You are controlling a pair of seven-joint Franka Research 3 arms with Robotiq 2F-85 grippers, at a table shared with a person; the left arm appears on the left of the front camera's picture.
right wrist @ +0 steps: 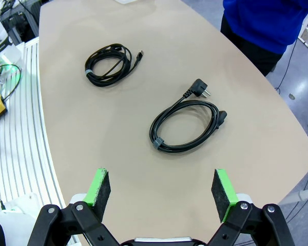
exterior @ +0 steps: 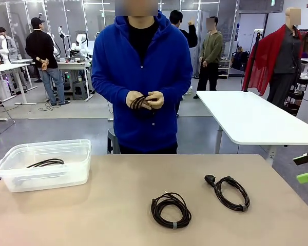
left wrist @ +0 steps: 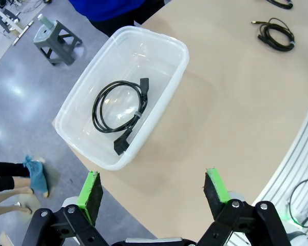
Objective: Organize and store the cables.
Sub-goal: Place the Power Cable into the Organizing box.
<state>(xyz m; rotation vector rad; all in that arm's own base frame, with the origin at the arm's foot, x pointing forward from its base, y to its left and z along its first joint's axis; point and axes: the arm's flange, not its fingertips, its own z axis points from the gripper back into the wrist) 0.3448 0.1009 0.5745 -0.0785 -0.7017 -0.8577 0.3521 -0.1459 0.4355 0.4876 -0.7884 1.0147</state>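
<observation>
The left gripper point(left wrist: 153, 187) has two black fingers faced with bright green pads point(left wrist: 86, 192). They sit on black links point(left wrist: 66, 225) joined by silver screws point(left wrist: 232, 204). The right gripper point(right wrist: 161, 187) is built the same way, with green pads, black links and silver screws, and a strip of white casing point(right wrist: 161, 240) shows between the links. The person point(exterior: 159, 61) wears a blue zip hoodie point(exterior: 113, 72) over a black shirt point(exterior: 141, 38).
</observation>
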